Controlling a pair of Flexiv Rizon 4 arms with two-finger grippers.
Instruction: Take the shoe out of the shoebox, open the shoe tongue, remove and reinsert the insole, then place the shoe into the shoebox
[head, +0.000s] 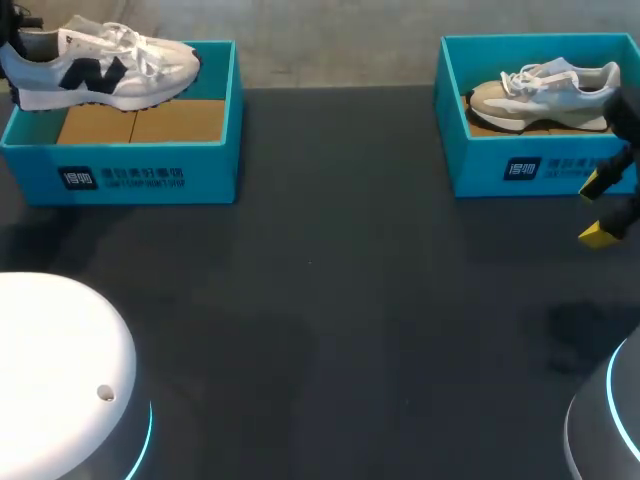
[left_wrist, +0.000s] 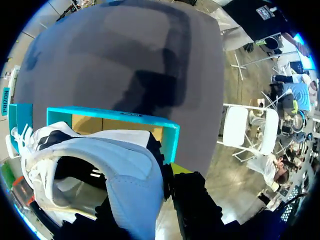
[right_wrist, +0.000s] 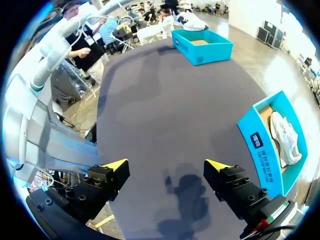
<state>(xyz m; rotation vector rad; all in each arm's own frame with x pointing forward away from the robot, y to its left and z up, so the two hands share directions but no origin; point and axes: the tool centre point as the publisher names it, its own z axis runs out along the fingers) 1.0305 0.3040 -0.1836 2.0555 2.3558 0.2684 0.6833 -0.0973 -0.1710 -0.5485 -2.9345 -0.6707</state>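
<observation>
Left gripper (left_wrist: 142, 202) is clenched on the heel of the white shoe (head: 110, 65), with one dark finger on each side of the pale blue heel panel. That grip carries the shoe by its stiffest part. It also leaves the laces, tongue and opening free, which suits the steps to come. In the head view the shoe rides above the rim of the left shoebox (head: 150, 175), toe pointing toward the middle of the counter (head: 330, 300) and sole over the box's far side. By my reading it is wholly clear of the box. Below it the box holds nothing but its brown cardboard floor (head: 140, 122).

Right gripper (head: 603, 208) hangs released, its yellow tips well apart, just in front of the right shoebox (head: 480, 165) and above the bare counter. It touches nothing. Waiting there, it is probably meant either to help with the tongue and insole or to deal with its own box later.

Inside the right shoebox a beige and white shoe (head: 545, 95) lies flat on its sole, fully within the walls, laces up and toe toward the box's inner wall. The two boxes stand well apart at the counter's far corners, leaving the dark middle open as working room.
</observation>
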